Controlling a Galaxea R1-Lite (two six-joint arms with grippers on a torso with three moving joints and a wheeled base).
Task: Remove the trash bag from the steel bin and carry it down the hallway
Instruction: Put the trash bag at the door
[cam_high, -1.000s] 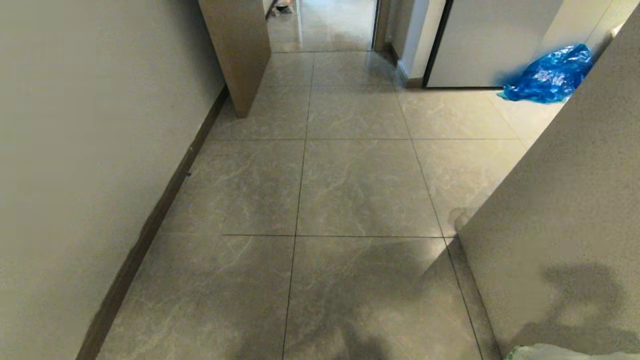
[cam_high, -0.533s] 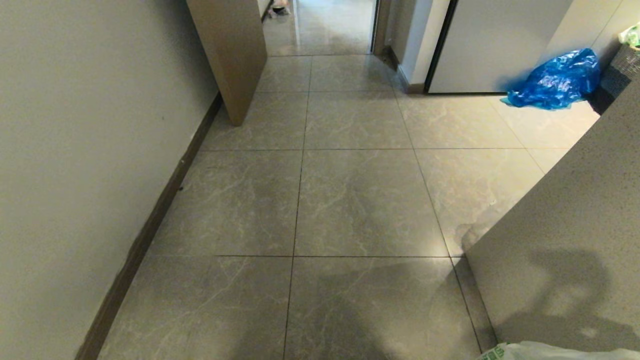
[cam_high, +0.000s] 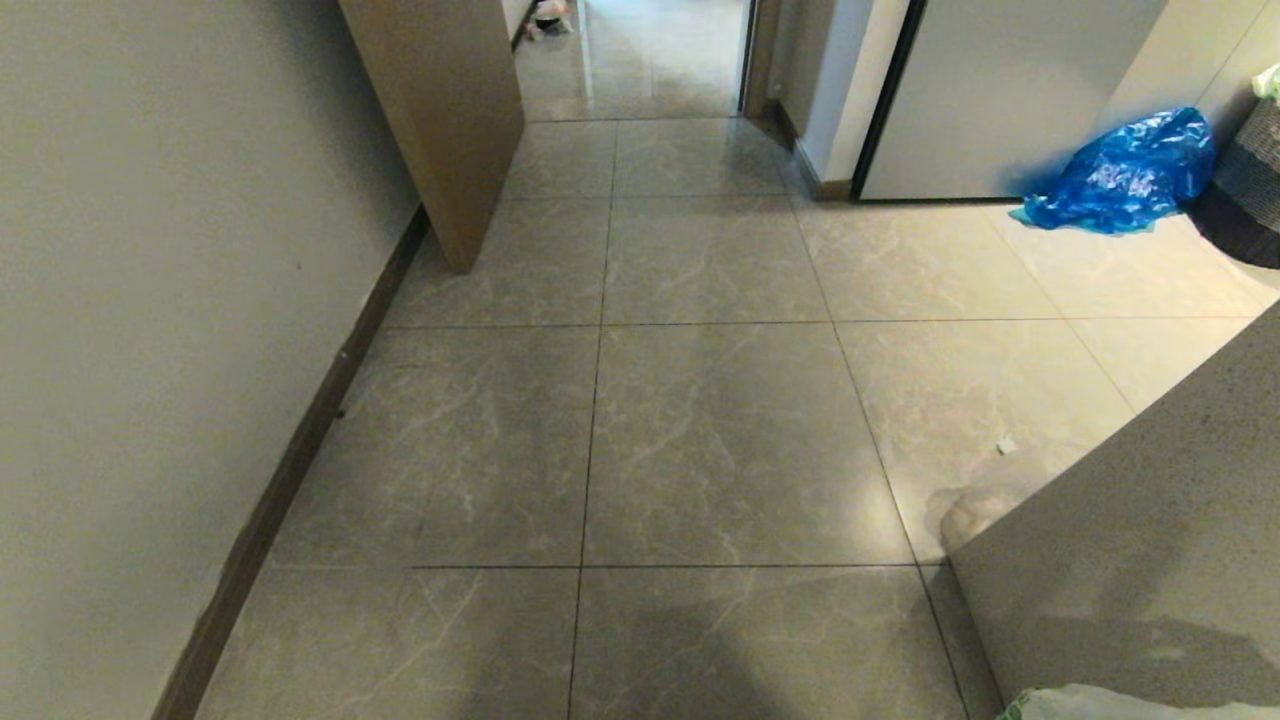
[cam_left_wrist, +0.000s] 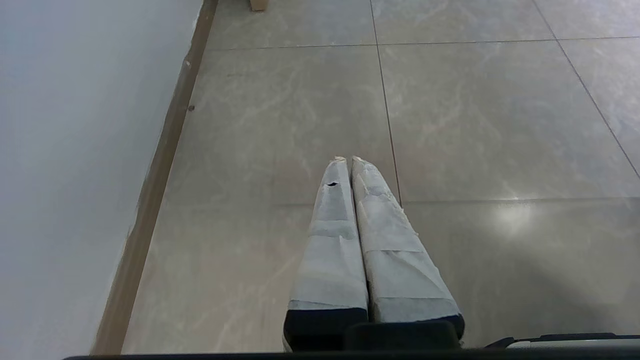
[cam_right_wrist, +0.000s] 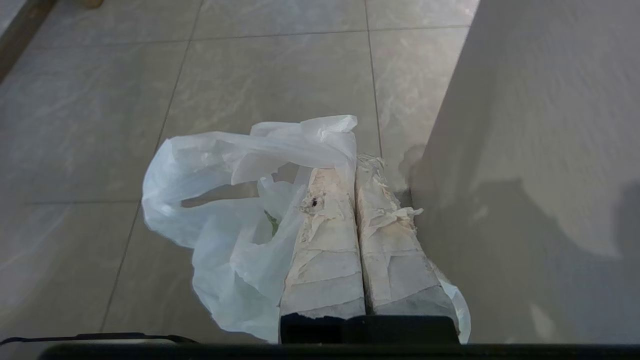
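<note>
The trash bag (cam_right_wrist: 225, 210), thin whitish crinkled plastic with a bit of green print, hangs from my right gripper (cam_right_wrist: 356, 162), whose taped fingers are shut on a fold of it above the floor. A sliver of the same trash bag (cam_high: 1120, 703) shows at the bottom right edge of the head view. My left gripper (cam_left_wrist: 348, 160) is shut with nothing in it, held above the grey tiles near the left wall. The hallway (cam_high: 700, 430) of grey marble-look tiles stretches ahead. The steel bin is out of view.
A pale wall with a dark baseboard (cam_high: 300, 450) runs along the left. A wall corner (cam_high: 1140, 560) juts in close on the right. A brown door (cam_high: 440, 110) stands open ahead on the left. A shiny blue plastic bag (cam_high: 1125, 175) lies beside a dark basket (cam_high: 1250, 190) at the far right.
The whole head view has shifted: floor tiles slid toward me and the right wall corner receded, uncovering the basket. The camera has moved forward. Both grippers stay as they were.
</note>
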